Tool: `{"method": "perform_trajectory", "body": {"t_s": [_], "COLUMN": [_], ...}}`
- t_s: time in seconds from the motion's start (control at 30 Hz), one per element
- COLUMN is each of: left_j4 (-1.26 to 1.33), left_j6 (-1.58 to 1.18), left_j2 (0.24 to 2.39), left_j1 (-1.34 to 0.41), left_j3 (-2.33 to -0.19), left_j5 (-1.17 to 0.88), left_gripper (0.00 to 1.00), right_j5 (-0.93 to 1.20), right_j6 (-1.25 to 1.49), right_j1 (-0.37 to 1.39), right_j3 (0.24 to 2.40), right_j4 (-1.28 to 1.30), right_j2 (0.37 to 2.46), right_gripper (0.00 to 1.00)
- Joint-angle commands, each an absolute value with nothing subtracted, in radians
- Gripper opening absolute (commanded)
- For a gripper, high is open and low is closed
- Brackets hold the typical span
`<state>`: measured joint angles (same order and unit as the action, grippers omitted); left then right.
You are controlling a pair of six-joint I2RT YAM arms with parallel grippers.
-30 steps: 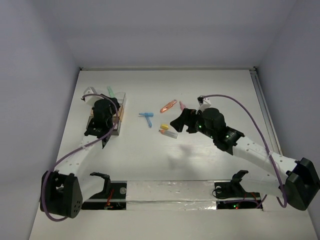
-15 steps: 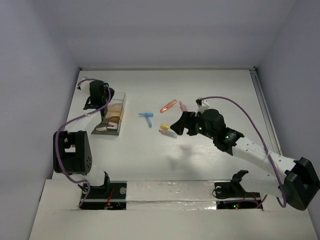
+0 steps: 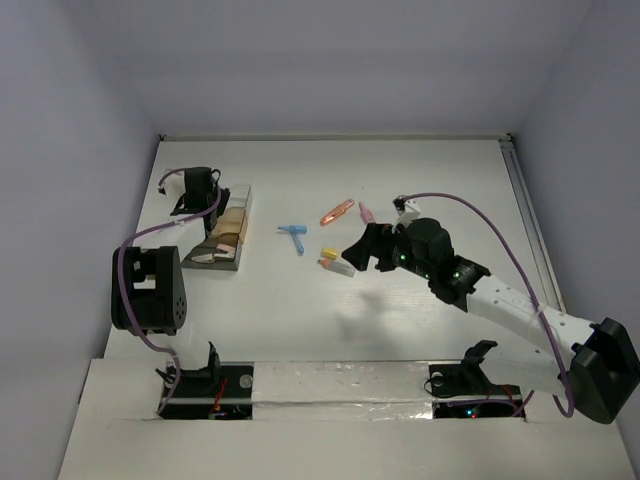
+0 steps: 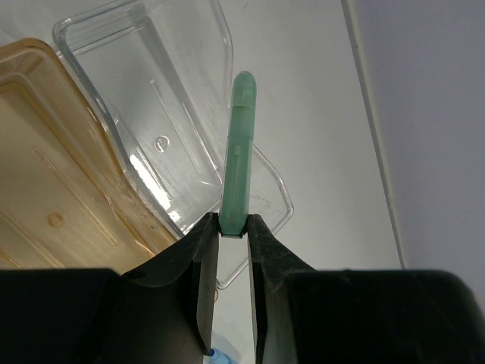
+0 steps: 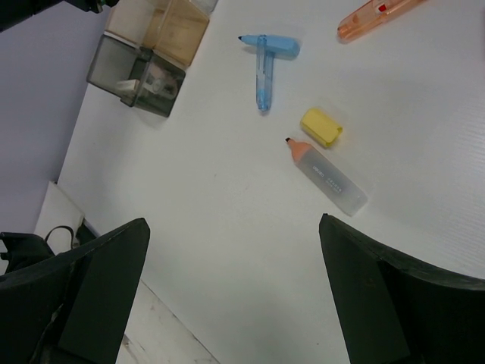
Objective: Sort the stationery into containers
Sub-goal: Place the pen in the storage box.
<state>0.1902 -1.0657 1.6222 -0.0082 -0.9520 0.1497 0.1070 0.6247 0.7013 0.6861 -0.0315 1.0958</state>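
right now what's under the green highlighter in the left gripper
Under the green highlighter lies a clear tray, amber tray beside; the highlighter's near end is hidden in the left gripper.

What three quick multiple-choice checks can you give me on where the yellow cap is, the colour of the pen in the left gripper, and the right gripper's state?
1. The yellow cap lies:
A) in the grey compartment
B) on the table beside the orange-tipped marker
C) in a gripper

2. The pen in the left gripper is:
A) blue
B) green
C) pink

3. The right gripper is:
A) open, empty
B) shut on the cap
C) shut, empty

Answers:
1 B: it rests on the bare table next to that marker.
2 B: a green barrel sticks out of the shut jaws.
3 A: its jaws stand wide apart above the table with nothing between them.
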Motion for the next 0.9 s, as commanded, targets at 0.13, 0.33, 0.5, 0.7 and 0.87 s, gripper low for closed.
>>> {"method": "perform_trajectory", "body": {"t_s": [0.13,0.33,0.5,0.7,0.87], "left_j4": [0.167,0.146,0.158,0.175,0.193], "left_j6": [-1.135,-1.147,-1.146,-1.123,-1.091], "left_j2": [1.624,1.647,1.651,1.652,1.631], "left_j1": [0.009,0.009,0.018,0.018,0.018], "left_j3": [-0.953,-0.953,-0.939,-0.942,-0.946], "left_j5": [0.202,0.213,0.232,0.252,0.268], "left_gripper": [0.00,0.00,0.00,0.13,0.30], "right_j5": [0.129,0.138,0.144,0.150,0.161], "right_j6": [0.609,0.609,0.609,0.606,0.606], "right_j1": [0.687,0.687,0.687,0.687,0.687], "right_j3": [0.680,0.678,0.678,0.673,0.676], "right_j4": [-0.072,-0.075,-0.078,-0.084,-0.092], "right_j2": [1.069,1.066,1.065,1.068,1.084], "right_gripper": [1.00,1.00,1.00,1.00,1.00]}}
